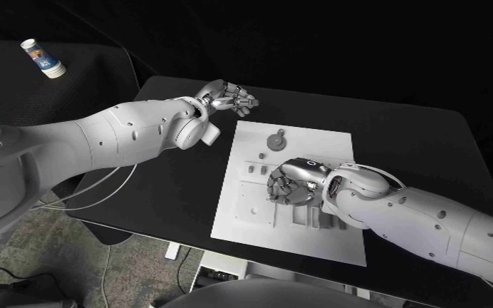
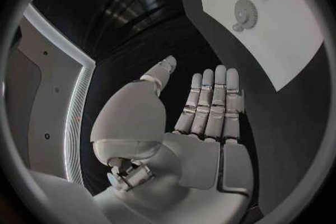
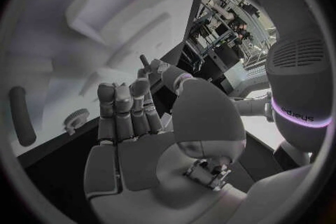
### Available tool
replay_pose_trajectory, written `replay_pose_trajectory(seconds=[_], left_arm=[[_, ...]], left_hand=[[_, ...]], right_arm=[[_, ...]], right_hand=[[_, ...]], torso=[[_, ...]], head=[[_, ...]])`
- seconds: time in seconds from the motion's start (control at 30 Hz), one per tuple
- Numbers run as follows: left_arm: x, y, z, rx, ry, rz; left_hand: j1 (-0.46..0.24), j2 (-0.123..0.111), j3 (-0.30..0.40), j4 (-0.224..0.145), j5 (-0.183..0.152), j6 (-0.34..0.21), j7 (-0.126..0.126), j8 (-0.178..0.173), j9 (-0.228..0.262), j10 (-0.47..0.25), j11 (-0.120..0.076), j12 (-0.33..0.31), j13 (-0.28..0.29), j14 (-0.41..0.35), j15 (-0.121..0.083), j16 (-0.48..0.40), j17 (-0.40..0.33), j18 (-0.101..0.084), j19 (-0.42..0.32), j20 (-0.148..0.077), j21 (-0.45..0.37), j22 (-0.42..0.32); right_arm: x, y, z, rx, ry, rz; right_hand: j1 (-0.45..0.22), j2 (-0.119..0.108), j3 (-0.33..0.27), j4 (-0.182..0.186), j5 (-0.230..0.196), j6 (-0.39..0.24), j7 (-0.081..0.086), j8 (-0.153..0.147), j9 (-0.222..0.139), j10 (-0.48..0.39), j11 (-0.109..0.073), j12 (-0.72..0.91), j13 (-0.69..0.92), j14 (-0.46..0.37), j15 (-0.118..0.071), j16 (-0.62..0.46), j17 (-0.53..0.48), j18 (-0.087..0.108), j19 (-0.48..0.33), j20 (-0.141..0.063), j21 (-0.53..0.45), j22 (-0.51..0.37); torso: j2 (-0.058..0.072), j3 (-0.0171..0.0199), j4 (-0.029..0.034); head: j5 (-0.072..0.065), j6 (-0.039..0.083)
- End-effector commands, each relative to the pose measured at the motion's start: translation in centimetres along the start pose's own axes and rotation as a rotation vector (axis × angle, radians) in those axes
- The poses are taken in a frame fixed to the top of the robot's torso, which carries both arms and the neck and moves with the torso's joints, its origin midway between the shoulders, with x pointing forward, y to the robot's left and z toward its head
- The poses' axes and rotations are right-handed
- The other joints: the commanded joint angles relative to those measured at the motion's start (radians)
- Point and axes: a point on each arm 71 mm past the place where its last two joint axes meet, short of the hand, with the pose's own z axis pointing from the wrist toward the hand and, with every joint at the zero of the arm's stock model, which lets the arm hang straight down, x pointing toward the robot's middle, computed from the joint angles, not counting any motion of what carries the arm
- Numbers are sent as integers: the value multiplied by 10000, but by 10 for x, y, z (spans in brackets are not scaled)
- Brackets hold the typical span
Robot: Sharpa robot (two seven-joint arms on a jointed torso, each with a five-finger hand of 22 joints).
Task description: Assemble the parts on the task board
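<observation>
The black counter [image 1: 411,133] carried the white board [image 1: 308,240], which lay flat in its middle and reached close to the near edge. A round gear-like part [image 1: 277,140] sat on the board towards its far end, with small slots and recesses [image 1: 251,204] nearer the middle. The left robot hand [image 1: 231,98] was over the counter's far left corner, off the board, and the right robot hand [image 1: 293,183] was over the board's middle.
</observation>
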Motion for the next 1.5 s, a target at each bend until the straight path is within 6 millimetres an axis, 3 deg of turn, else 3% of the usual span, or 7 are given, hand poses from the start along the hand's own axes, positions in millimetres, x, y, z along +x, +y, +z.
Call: replay_pose_trajectory(seconds=[0.03,0.8,1.17,1.5], left_arm=[[2,-2,1,128,112,20],[7,-6,3,208,202,18],[7,-7,3,246,222,39],[7,-8,3,254,224,39]], left_hand=[[-12,91,-37,-11,3,-20,-7,-1,-3,-55,10,-48,2,23,13,-58,-12,-133,-84,5,-55,12],[-3,100,-33,-11,3,-11,-9,3,-1,-60,11,-61,2,28,12,-70,-17,-135,-90,5,-57,15],[0,102,-33,-12,3,-7,-10,4,0,-62,12,-66,3,30,12,-77,-19,-136,-93,6,-58,16],[3,104,-32,-12,2,-3,-10,6,1,-64,12,-72,3,32,12,-84,-21,-137,-96,6,-59,17]], right_arm=[[1,1,1,-134,109,-9],[2,3,10,-122,125,-109],[8,2,13,-97,269,-179],[9,-1,11,-14,312,-250]], right_hand=[[33,116,83,3,56,102,76,-1,28,-78,12,-62,-14,-5,-31,-61,-15,193,23,12,845,-12],[35,139,100,6,56,87,80,-13,26,-86,14,-71,-21,-11,-29,-69,-19,192,20,12,841,-16],[32,145,105,8,55,81,82,-18,25,-87,16,-73,-23,-13,-29,-72,-21,191,19,12,841,-17],[30,148,108,10,54,76,84,-22,25,-89,17,-75,-25,-14,-28,-74,-22,191,19,13,840,-18]], torso=[[7,2,11],[-5,-3,-6],[22,-4,23],[-5,9,-16]], head=[[63,-4],[217,-46],[269,-93],[322,-166]])
